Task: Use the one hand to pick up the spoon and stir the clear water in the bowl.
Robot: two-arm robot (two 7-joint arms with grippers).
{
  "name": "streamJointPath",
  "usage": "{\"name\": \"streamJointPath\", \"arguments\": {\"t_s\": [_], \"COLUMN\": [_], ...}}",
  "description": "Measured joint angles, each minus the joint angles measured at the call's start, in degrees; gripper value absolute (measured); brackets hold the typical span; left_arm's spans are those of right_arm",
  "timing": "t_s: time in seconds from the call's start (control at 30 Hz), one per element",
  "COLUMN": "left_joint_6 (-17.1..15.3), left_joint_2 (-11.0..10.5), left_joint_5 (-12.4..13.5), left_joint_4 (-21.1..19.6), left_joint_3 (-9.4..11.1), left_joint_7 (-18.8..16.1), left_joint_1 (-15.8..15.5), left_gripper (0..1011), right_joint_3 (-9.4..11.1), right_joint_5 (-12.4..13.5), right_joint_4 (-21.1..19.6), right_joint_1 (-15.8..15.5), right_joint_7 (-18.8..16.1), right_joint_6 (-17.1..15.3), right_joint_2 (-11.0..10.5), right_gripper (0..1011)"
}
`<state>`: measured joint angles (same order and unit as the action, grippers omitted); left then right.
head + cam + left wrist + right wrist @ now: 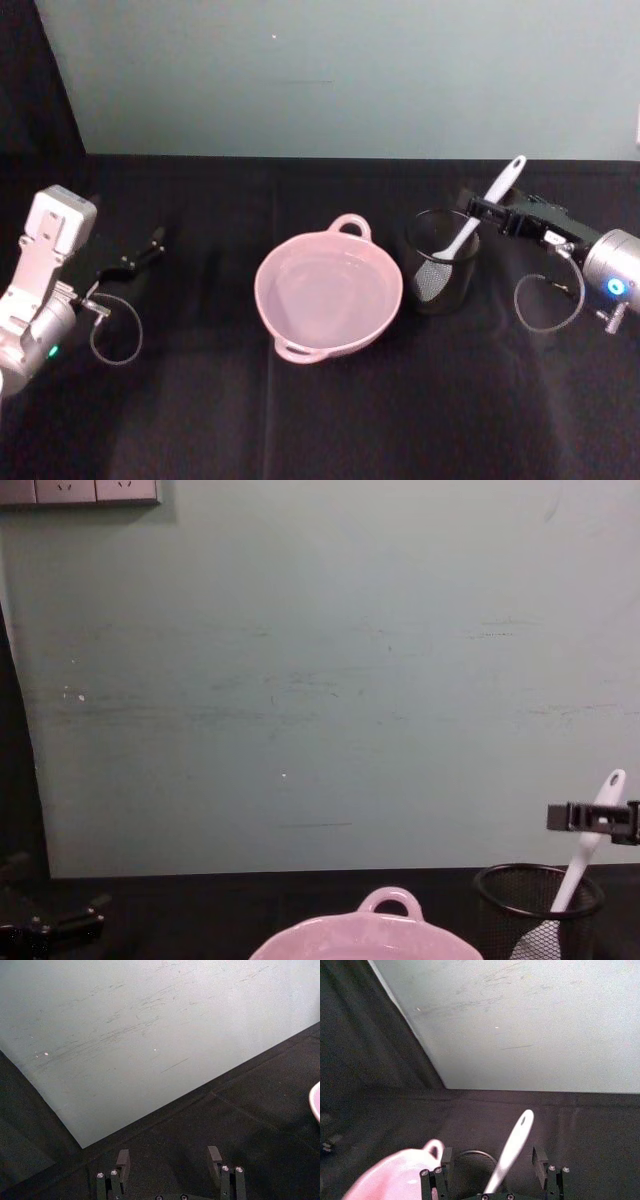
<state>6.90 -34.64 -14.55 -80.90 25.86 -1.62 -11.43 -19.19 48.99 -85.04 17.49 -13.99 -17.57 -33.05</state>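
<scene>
Here, your right end effector (pixel 487 212) hovers spread wide around the slim white plastic spoon (pixel 481 211), fingers clear of its handle. The spoon leans in a round black mesh cup (pixel 441 262), just right of the glossy pink bowl (pixel 329 292) holding clear water (pixel 325 290). Your left end effector (pixel 150 245) rests open far left on the black cloth worktop (pixel 200 400).

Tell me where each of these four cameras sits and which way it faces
Head view: high up, looking down on the bowl, mesh cup and spoon; both arms show, left gripper parked.
Chest view: low, facing the wall; right gripper level with the spoon handle.
Left wrist view: facing wall and table cloth; own open fingers.
Right wrist view: looks past its open fingers either side of the spoon.
Head, chest and right wrist views share bowl, cup and spoon.
</scene>
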Motion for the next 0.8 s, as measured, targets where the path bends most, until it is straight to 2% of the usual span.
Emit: {"name": "streamJointPath", "arguments": {"t_s": [0.2, 0.33, 0.4, 0.53, 0.63, 0.8], "left_joint_6": [0.0, 0.0, 0.0, 0.0, 0.0, 0.0], "left_joint_2": [0.0, 0.0, 0.0, 0.0, 0.0, 0.0], "left_joint_5": [0.0, 0.0, 0.0, 0.0, 0.0, 0.0], "left_joint_4": [0.0, 0.0, 0.0, 0.0, 0.0, 0.0], "left_joint_3": [0.0, 0.0, 0.0, 0.0, 0.01, 0.0], "left_joint_7": [0.0, 0.0, 0.0, 0.0, 0.0, 0.0], "left_joint_1": [0.0, 0.0, 0.0, 0.0, 0.0, 0.0], "left_gripper": [1011, 1011, 1011, 1012, 1011, 1011], "right_joint_3": [-1.73, -1.81, -1.2, 1.23, 4.37, 8.12], "right_joint_5": [-7.22, -10.97, -12.75, -14.72, -16.02, -17.33], "right_joint_4": [-1.49, -3.53, -5.43, -8.92, -10.77, -9.92], "right_joint_1": [-0.46, -2.1, -3.91, -8.4, -13.03, -17.59], "right_joint_7": [3.17, 5.2, 6.45, 8.91, 11.24, 12.95], "right_joint_6": [2.8, 4.69, 6.23, 9.44, 13.35, 20.34], "right_joint_2": [-1.58, -2.71, -3.59, -5.2, -5.98, -5.45], "right_gripper": [1004, 1004, 1004, 1004, 1004, 1004]}}
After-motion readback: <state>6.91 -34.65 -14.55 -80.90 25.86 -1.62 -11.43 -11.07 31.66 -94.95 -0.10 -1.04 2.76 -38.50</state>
